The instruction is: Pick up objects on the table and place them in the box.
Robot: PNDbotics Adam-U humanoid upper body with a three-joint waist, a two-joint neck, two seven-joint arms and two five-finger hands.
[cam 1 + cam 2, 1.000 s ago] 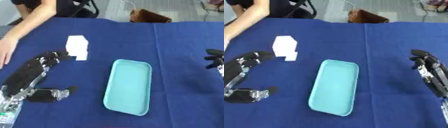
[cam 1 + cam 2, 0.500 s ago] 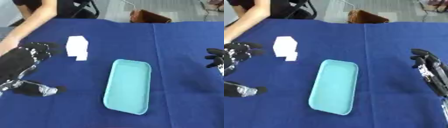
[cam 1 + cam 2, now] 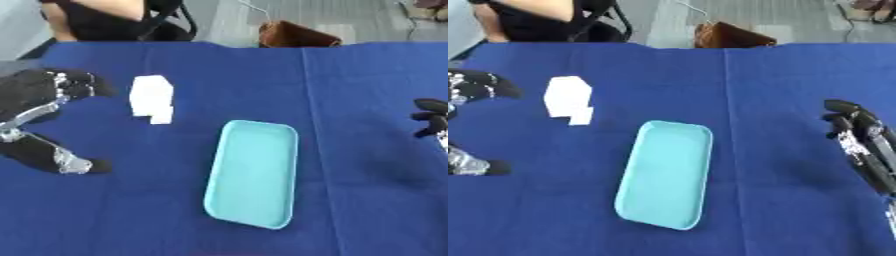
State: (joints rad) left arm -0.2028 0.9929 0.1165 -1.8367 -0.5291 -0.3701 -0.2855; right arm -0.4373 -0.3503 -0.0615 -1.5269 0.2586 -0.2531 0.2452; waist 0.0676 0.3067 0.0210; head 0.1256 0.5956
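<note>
A light teal oblong tray (image 3: 254, 172) lies in the middle of the blue table (image 3: 350, 90), with nothing in it. A white blocky object (image 3: 150, 98) lies on the cloth to its upper left. My left hand (image 3: 44, 97) hovers at the left edge just beside the white object, open, fingers spread above and thumb (image 3: 74, 164) low, nothing between them. My right hand (image 3: 859, 142) hovers at the right edge, fingers straight and pointing away, holding nothing.
A brown bag (image 3: 293, 35) stands on the floor past the table's far edge. A person in black (image 3: 101, 20) sits at the far left corner. Blue cloth stretches bare between the tray and my right hand.
My left hand has swung up and leftward, away from the tray, to sit level with the white object. The person's arm has withdrawn from the table. My right hand has stayed put.
</note>
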